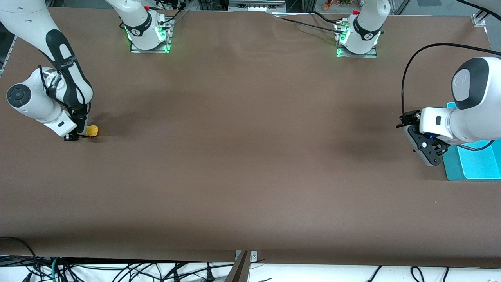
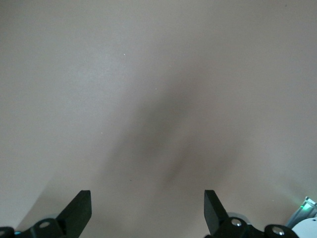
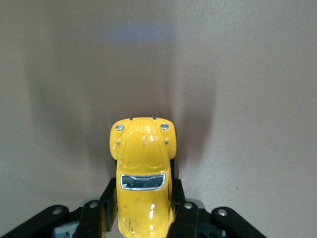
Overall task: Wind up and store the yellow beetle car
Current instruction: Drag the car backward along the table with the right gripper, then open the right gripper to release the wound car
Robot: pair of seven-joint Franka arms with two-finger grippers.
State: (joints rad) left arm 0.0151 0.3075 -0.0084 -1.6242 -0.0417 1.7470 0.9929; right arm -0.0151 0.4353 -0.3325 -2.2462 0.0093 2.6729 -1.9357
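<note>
At the right arm's end of the counter point(image 1: 250, 156), the right gripper point(image 1: 77, 135) is down at the brown surface with its jaws closed on the yellow beetle car point(image 1: 92, 131); the right wrist view shows the car point(image 3: 143, 173) pinched at its rear half between the two dark fingers point(image 3: 184, 218), its rounded hood and headlights poking out ahead of them, and its shadow lies close under it, so it looks to be on or just off the counter. The grasp, then, is made — that much of the job reads as done. Whether any winding is done I cannot tell, since nothing in the views shows the wheels or any pull-back travel; my judgement is that the task is in its early part, with the winding either in hand or yet to come. Toward the left arm's end of the counter, the left gripper point(image 1: 424, 147) waits above the surface just beside a turquoise tray point(image 1: 475, 162), its jaws spread wide and holding nothing, as the left wrist view confirms with only bare counter between the fingertips point(image 2: 79, 208). The tray is the likely place for storing, and the car is well apart from it — so the carry across and the placing are not yet done.
</note>
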